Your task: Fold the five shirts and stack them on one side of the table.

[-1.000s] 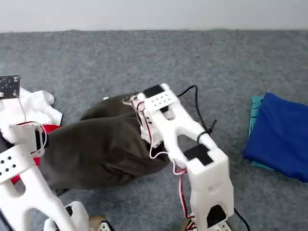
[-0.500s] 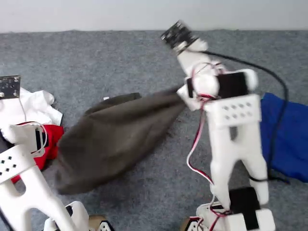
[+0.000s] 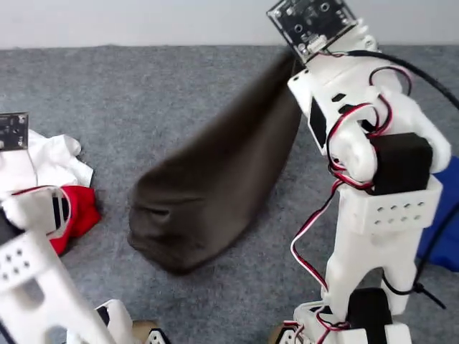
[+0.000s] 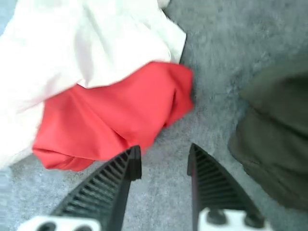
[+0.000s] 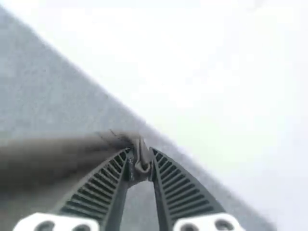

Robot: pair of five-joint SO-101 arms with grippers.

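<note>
My right gripper [image 5: 140, 163] is shut on a pinched edge of the dark olive shirt [image 3: 215, 172] and holds it high toward the far side. The shirt hangs slanting from the raised right arm [image 3: 358, 143], and its bunched lower end [image 3: 172, 244] is near the carpet. My left gripper [image 4: 161, 159] is open with nothing between its fingers, low over grey carpet. It hovers beside a crumpled red shirt [image 4: 115, 115] that lies partly under a white shirt [image 4: 72, 48]. Both also lie at the table's left edge, red shirt [image 3: 75, 215] and white shirt [image 3: 50, 161]. A blue shirt [image 3: 446, 236] peeks out behind the right arm.
Grey carpet [image 3: 143, 93] covers the table; a pale wall runs along the far edge. The left arm's white body [image 3: 32, 272] stands at the near left corner. The right arm's base [image 3: 366, 315] and cables stand at the near right.
The right arm has swung up and toward the far right, pulling the dark shirt off the carpet into a hanging slant. The left arm has barely moved.
</note>
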